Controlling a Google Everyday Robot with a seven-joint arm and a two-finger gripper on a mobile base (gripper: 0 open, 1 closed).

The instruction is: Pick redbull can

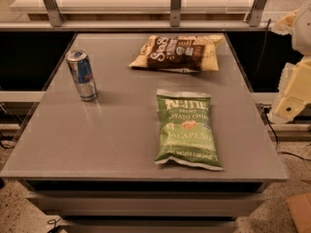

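The redbull can (81, 75) stands upright on the grey worktop (112, 140). Right of the can and nearer lies a green chip bag (186, 129); right of it and farther back, a brown chip bag (176, 53). The can looks light, stiff and slick, so I judge a gentle side grip across its middle best. Far right of the can, my arm (294, 89) is cut off. I cannot tell how my jaws stand.
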